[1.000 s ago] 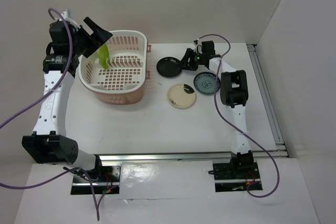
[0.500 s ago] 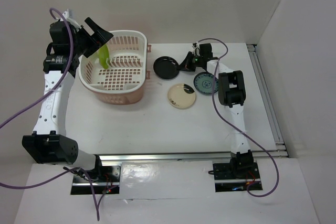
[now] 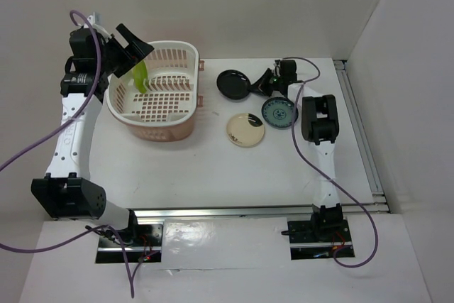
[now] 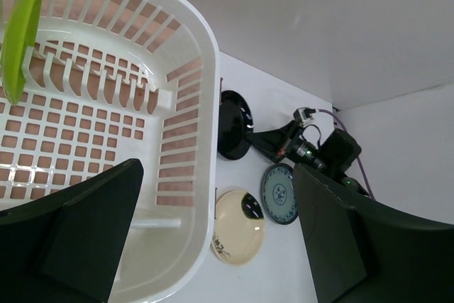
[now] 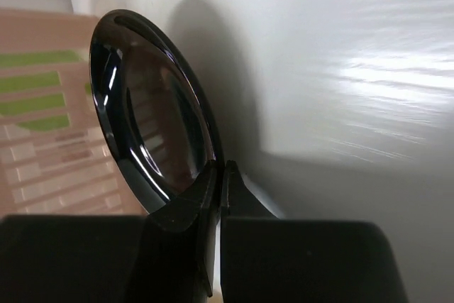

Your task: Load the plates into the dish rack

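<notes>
The glossy black plate (image 3: pixel 233 84) is tilted only slightly, face up, just right of the dish rack (image 3: pixel 186 53), and my right gripper (image 3: pixel 255 89) is shut on its rim. Close up, the black plate (image 5: pixel 149 125) is between the pinched fingertips of the right gripper (image 5: pixel 221 172). The lime green plate (image 3: pixel 140 76) stands upright in the rack's left end. My left gripper (image 3: pixel 132 49) hangs open above that end, holding nothing. The cream plate (image 3: pixel 245 130) and the teal-blue patterned plate (image 3: pixel 277 112) lie flat on the table. In the left wrist view I see the green plate (image 4: pixel 20 37), the rack (image 4: pixel 206 69) and the black plate (image 4: pixel 234 125).
The pale pink rack stands at the back left, its slotted wall (image 5: pixel 42 147) close behind the black plate. The white back wall runs just beyond rack and plates. A metal rail (image 3: pixel 358 133) lines the table's right edge. A purple cable (image 3: pixel 28 150) loops off the left arm.
My right gripper has shut on the black plate's rim. The plate has tipped up only a little from flat and shifted slightly right and back. The left arm has barely moved.
</notes>
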{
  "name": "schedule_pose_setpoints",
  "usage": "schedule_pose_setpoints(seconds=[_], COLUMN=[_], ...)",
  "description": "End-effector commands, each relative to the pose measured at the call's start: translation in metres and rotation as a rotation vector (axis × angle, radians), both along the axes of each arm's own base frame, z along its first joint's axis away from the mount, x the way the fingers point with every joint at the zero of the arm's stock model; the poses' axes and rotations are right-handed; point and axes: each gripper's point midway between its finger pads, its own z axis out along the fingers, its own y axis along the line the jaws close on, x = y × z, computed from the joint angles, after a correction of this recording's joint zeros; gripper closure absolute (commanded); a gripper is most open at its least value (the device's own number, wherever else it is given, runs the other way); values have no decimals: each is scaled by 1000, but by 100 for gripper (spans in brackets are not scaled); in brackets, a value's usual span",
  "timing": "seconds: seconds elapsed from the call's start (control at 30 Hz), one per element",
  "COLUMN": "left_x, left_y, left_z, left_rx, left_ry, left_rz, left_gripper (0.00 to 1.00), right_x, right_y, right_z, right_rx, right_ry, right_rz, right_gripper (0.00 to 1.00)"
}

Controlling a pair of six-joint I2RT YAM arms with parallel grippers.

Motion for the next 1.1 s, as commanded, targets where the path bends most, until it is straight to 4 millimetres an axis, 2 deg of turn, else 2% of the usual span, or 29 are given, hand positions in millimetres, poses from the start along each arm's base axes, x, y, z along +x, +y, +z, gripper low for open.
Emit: schedule_pose_setpoints(seconds=[0.0, 0.03, 0.07, 0.1, 0.2, 0.23, 0.3, 0.33, 0.37, 0.47, 0.53, 0.6, 0.63, 0.67, 0.7, 0.73, 0.77, 0.8, 0.9, 1.0, 1.07], left_x=[12, 12, 15, 17, 19, 21, 28, 28, 27, 33, 34, 32, 34, 34, 34, 35, 35, 33, 40, 43, 46], left_y=[1, -1, 0, -5, -12, -16, -19, -21, -22, -25, -33, -45, -57, -65, -71, -88, -97, -104, -123, -127, -127], left_z=[12, 17, 15, 18, 23, 21, 13, 16, 16, 7, 0, 6, 0, -2, 0, -6, -7, 1, -6, -12, -17], left_rx=[35, 43, 43, 45, 64, 56, 56, 55, 52, 53, 51, 72, 77, 87, 88, 91, 101, 112, 138, 139, 138], left_ry=[-58, -71, -71, -86, -121, -122, -115, -126, -127, -125, -118, -149, -139, -145, -156, -150, -156, -179, -171, -159, -148], left_rz=[-25, -37, -37, -70, -125, -151, -177, -189, -198, -222, -260, -303, -330, -363, -377, -424, -453, -472, -489, -491, -492], left_gripper=[0, 0, 0, 0, 0, 0, 0, 0, 0, 0, 0, 0, 0, 0, 0, 0, 0, 0, 0, 0, 0], right_x=[30, 29, 28, 23, 12, 6, -4, -3, -9, -19, -29, -35, -39, -40, -44, -49, -52, -56, -66, -78, -86], right_y=[-33, -33, -42, -44, -56, -58, -59, -60, -61, -46, -29, -18, -7, -7, 5, 16, 21, 27, 47, 63, 73], right_z=[130, 145, 152, 180, 199, 221, 241, 236, 245, 252, 264, 275, 271, 275, 279, 279, 284, 286, 295, 294, 303], right_rx=[43, 38, 31, 20, -12, -23, -37, -51, -58, -75, -90, -94, -100, -99, -88, -87, -84, -83, -67, -22, 1], right_ry=[-247, -280, -287, -337, -380, -423, -464, -463, -472, -480, -511, -543, -537, -540, -550, -559, -564, -571, -601, -595, -615], right_rz=[-94, -89, -112, -125, -154, -160, -152, -158, -155, -96, -52, -18, 7, 7, 33, 65, 74, 97, 153, 208, 235], right_gripper=[100, 100, 100, 100, 100, 100, 100, 100, 100, 100, 100, 100, 100, 100, 100, 100, 100, 100, 100, 100, 100])
